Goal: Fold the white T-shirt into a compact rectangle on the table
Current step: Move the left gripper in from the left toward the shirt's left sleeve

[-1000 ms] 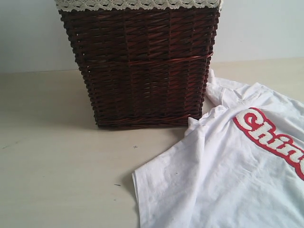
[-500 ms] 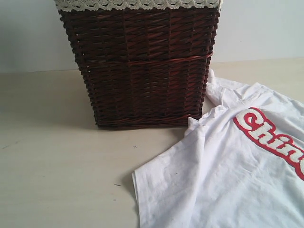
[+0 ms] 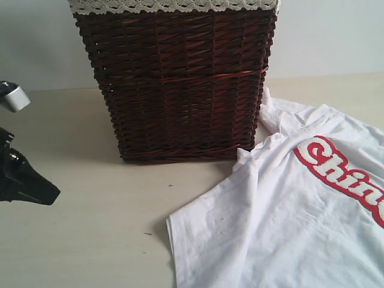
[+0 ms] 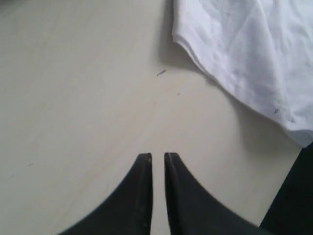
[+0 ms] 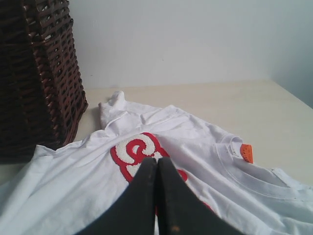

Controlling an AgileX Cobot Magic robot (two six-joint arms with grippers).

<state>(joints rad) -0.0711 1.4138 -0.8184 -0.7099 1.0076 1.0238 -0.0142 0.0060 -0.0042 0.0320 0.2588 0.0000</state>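
The white T-shirt [image 3: 282, 228] lies spread and rumpled on the table [image 3: 78, 240] at the right, its red-outlined lettering [image 3: 336, 174] facing up. Its left hem corner [image 4: 195, 44] shows in the left wrist view. My left gripper [image 3: 53, 195] hovers over bare table at the far left, well apart from the shirt. Its jaws [image 4: 158, 155] stand almost together with a thin slit and nothing between them. My right gripper [image 5: 157, 159] is shut and empty, held high above the table and pointing nearly level. It is out of the exterior view.
A tall dark brown wicker basket [image 3: 180, 84] with cream lace trim stands at the back centre, and the shirt's sleeve [image 3: 273, 114] touches its right corner. An orange tag [image 5: 246, 152] sits at the shirt's collar. A pale wall runs behind the table.
My left arm has come into the exterior view at the left edge, where nothing showed before. The shirt and basket have not moved.
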